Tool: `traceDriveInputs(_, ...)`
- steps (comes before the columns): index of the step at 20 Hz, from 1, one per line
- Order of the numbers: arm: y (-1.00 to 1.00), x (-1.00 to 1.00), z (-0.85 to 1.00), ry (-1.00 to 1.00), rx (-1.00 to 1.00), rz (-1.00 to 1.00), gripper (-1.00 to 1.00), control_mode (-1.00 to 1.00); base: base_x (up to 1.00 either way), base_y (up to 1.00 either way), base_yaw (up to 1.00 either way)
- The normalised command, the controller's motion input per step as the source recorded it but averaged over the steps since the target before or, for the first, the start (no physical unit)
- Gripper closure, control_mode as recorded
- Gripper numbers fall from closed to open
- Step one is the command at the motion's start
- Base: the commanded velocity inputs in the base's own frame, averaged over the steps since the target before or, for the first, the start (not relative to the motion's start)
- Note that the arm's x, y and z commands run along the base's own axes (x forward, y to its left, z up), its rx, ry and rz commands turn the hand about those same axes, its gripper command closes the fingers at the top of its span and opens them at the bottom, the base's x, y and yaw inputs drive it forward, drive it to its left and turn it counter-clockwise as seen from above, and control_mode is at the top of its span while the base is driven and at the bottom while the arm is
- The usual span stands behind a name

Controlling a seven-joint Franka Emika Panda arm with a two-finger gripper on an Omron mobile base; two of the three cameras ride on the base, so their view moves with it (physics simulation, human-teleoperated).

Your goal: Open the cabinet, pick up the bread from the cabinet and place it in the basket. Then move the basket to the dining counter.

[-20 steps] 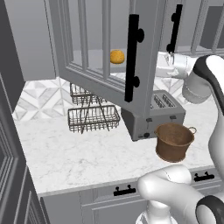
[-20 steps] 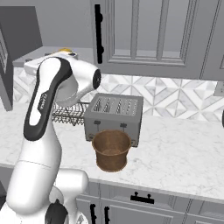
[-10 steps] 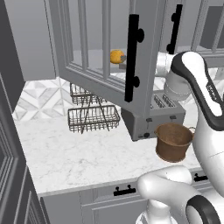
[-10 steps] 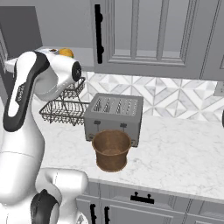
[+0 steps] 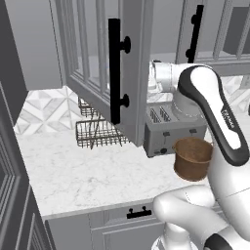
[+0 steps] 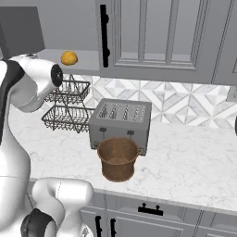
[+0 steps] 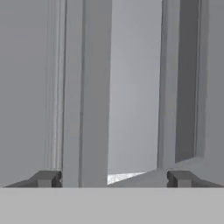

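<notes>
fingers (image 7: 113,178): spread wide, empty | cabinet (image 5: 105,73) door swung open | bread (image 6: 69,58) on shelf edge

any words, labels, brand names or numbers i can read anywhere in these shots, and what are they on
Robot arm: a small dark marking runs along its white upper link in the left base view, too small and blurred to read.
Toaster: no readable lettering.
Basket, cabinet doors, wire rack and counter: no text or signs.
Nothing legible in the hand view, where the gripper is open.
</notes>
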Motion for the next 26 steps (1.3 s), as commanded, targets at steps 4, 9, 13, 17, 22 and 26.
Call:
traceDriveInputs(4, 0.71, -0.44, -0.06, 0.0, -0.03, 0.05, -1.0, -1.0, 0.0, 0.0, 0.0)
traceDriveInputs(9, 0.49, -0.1, 0.0, 0.0, 0.0, 0.0, -1.0, -1.0, 0.0, 0.0, 0.0)
traceDriveInputs(13, 0.34, 0.0, -0.01, 0.0, 0.0, 0.0, -1.0, -1.0, 0.0, 0.0, 0.0)
traceDriveInputs(17, 0.06, 0.0, 0.0, 0.0, 0.0, 0.0, -1.0, -1.0, 0.0, 0.0, 0.0)
traceDriveInputs(22, -0.09, -0.01, 0.0, 0.0, 0.0, -0.03, -1.0, -1.0, 0.0, 0.0, 0.0)
traceDriveInputs(26, -0.61, -0.11, 0.52, 0.06, -0.03, -0.35, -1.0, -1.0, 0.0, 0.0, 0.0)
